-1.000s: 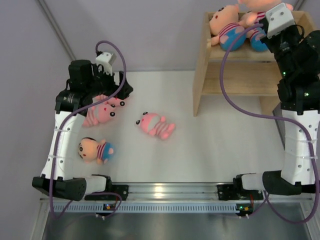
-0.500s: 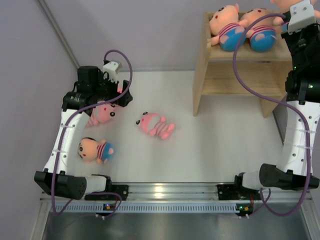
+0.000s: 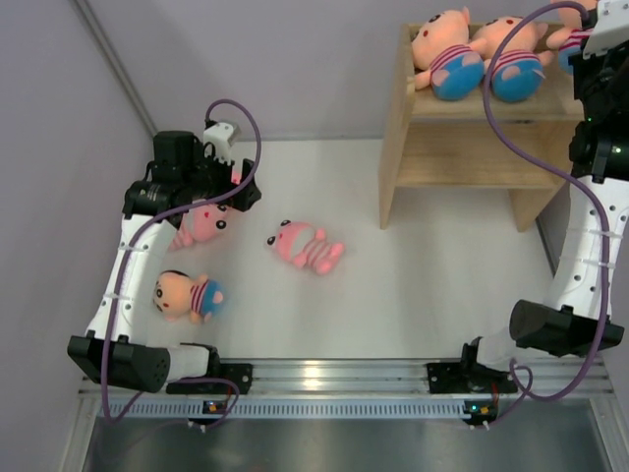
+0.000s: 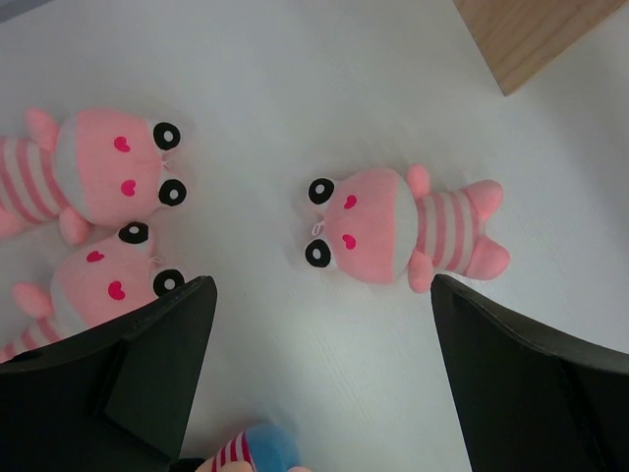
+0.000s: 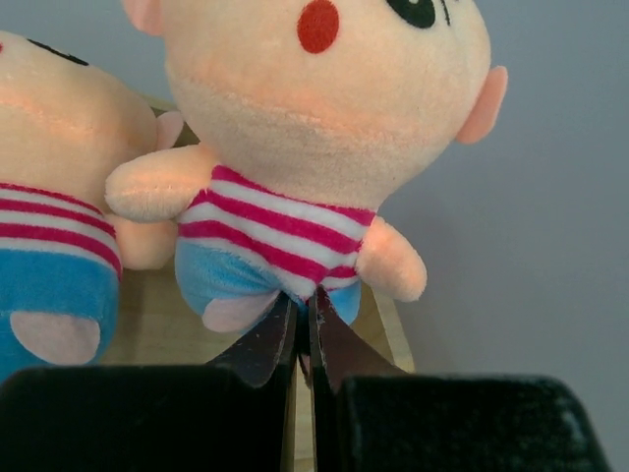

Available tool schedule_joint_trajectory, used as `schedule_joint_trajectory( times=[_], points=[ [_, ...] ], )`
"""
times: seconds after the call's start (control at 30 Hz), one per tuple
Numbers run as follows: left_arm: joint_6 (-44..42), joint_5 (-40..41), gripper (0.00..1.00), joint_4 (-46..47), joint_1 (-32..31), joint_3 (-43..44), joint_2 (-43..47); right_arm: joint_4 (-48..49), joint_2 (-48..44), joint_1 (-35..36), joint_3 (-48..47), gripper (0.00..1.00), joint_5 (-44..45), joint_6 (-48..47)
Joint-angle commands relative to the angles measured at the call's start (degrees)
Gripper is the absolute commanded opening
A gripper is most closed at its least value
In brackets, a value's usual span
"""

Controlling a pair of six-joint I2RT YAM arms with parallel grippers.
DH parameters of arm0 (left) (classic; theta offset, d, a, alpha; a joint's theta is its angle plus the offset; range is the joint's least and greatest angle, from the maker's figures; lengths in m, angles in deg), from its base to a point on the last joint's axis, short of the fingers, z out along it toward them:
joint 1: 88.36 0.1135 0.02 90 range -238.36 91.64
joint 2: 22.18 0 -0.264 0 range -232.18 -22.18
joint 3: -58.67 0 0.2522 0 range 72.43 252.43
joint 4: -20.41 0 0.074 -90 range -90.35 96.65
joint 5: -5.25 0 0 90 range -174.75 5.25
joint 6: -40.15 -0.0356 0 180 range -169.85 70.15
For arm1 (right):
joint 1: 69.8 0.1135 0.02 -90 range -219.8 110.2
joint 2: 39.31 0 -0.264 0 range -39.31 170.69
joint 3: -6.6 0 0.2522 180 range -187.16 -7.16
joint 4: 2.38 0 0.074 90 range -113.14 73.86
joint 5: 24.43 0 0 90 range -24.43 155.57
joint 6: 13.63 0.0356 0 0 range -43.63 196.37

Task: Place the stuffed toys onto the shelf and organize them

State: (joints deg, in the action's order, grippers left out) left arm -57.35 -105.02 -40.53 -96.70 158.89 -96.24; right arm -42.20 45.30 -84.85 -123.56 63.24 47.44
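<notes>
My right gripper pinches the peach doll by a sliver of blue shorts at the top right edge of the shelf; released there, it may topple off. My left gripper gapes over the pink toys.

Soft, even overhead light leaves only faint shadows on the white table, with one glare patch on the metal rail. In the right wrist view the fingers blur close up, while the peach-faced doll at their tips is sharp.
</notes>
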Motion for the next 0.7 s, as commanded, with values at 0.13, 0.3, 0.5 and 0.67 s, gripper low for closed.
schedule_joint_trajectory(
  times=[0.13,0.3,0.5,0.67],
  points=[
    [-0.93,-0.91,0.96,1.39,0.08,-0.59,-0.38,-2.5,0.64,-0.42,-3.48,0.0,1.8,4.58],
    [-0.49,-1.52,0.96,1.39,0.08,-0.41,-1.17,-3.55,-0.95,-0.42,-3.22,0.13,-0.66,5.9],
    [-0.4,-2.05,0.96,1.3,0.08,-0.15,-1.52,-3.91,-2.53,-0.42,-2.87,0.34,0.48,7.75],
    [-0.4,-2.4,0.96,1.3,0.08,-0.32,-1.43,-1.45,-3.32,-0.42,0.73,0.61,0.74,8.01]
  ],
)
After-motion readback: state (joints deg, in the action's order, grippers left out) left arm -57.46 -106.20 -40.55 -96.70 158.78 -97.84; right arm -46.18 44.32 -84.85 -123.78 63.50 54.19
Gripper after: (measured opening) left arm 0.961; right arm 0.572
